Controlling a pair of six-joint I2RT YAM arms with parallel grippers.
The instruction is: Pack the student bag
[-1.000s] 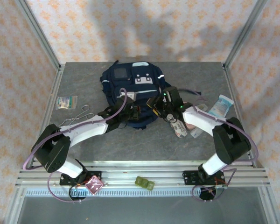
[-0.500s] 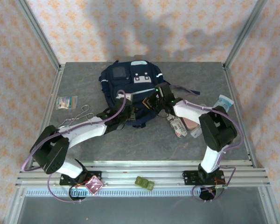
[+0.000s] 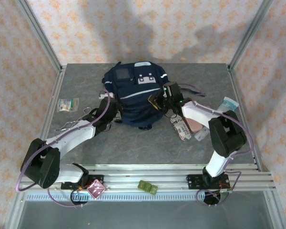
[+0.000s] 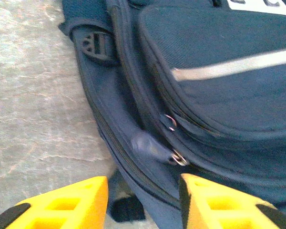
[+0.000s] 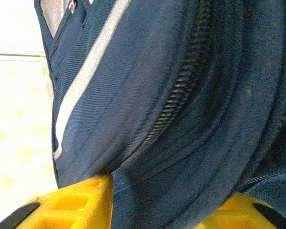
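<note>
The student bag (image 3: 136,95), navy with a white diagonal stripe, lies flat at the table's middle back. My left gripper (image 3: 109,103) is at its left edge and stands open. In the left wrist view the yellow fingers (image 4: 62,205) straddle the bag's side seam (image 4: 133,143), with a zipper pull (image 4: 155,149) just ahead of them. My right gripper (image 3: 157,101) is against the bag's right side. In the right wrist view its jaws (image 5: 164,207) are apart, with a bulge of the bag (image 5: 181,119) and a closed zipper line between them.
A small packet (image 3: 67,105) and metal forceps (image 3: 83,117) lie left of the bag. A labelled white pack (image 3: 181,128), a pink item (image 3: 195,125) and a white-blue tube (image 3: 227,106) lie on the right. A green object (image 3: 148,187) sits on the front rail.
My left gripper has let go and moved from the bag's front edge to its left side. My right gripper moved in to the bag's right side, shut, then spread again. The bag lies flatter.
</note>
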